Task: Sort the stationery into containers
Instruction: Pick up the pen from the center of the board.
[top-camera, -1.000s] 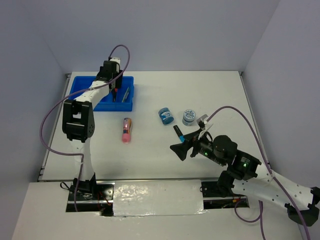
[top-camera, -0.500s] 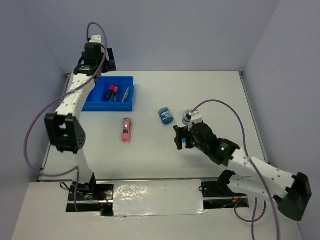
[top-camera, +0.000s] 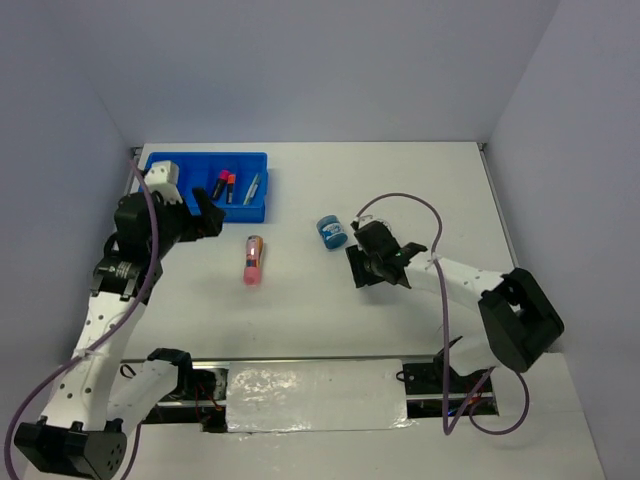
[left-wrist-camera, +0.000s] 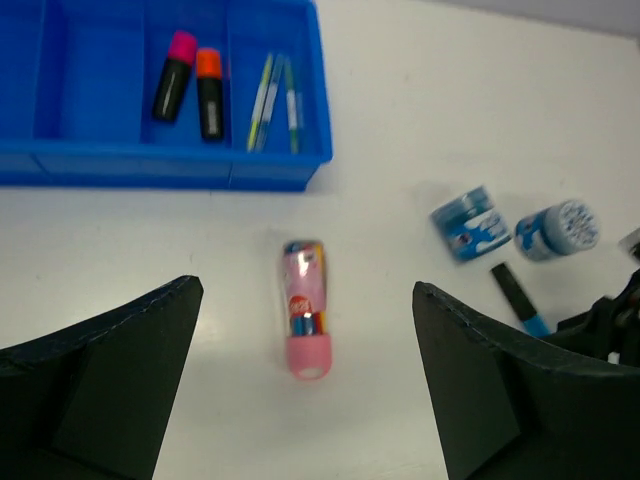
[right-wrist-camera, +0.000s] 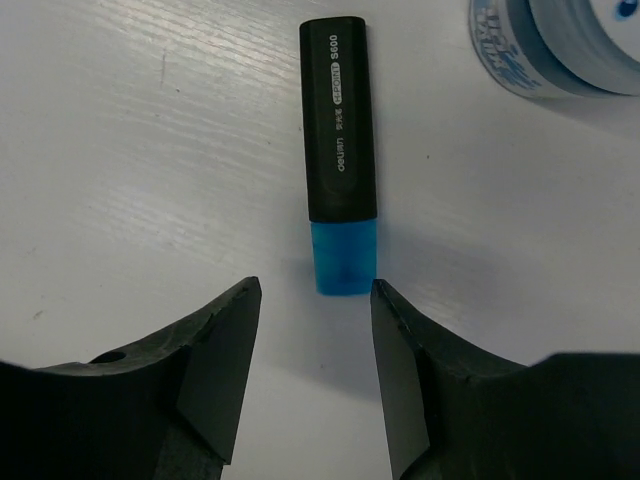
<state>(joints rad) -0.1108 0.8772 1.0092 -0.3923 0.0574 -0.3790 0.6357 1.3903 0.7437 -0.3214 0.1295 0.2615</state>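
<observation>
Both arms have shifted since the earlier top view. The left arm has pulled back from over the tray, and the right arm has reached in over the middle of the white table (top-camera: 300, 320).

From above, the left gripper (top-camera: 208, 214) hangs near the front wall of the bright blue rectangular plastic tray (top-camera: 165, 160). The right gripper (top-camera: 362, 272) sits low, near 1 round blue jar (top-camera: 331, 231). A pink plastic tube (top-camera: 253, 260) lies on the table between the arms.

On the left wrist camera, we see the fingers spread wide and empty above the tube. The tray holds 1 short black marker with a pink end (left-wrist-camera: 172, 88) and 1 with an orange end (left-wrist-camera: 208, 90) in the same compartment. Thin pens (left-wrist-camera: 275, 90) lie in the next one. The 2 jars lie to the right.

On the right wrist camera, the short black marker with a blue cap (right-wrist-camera: 340, 155) lies flat just past the fingertips. The jaws are partly parted and grip nothing. We judge it light, stiff and smooth, so it may roll or skid. We would pinch it across the black barrel near its middle.
</observation>
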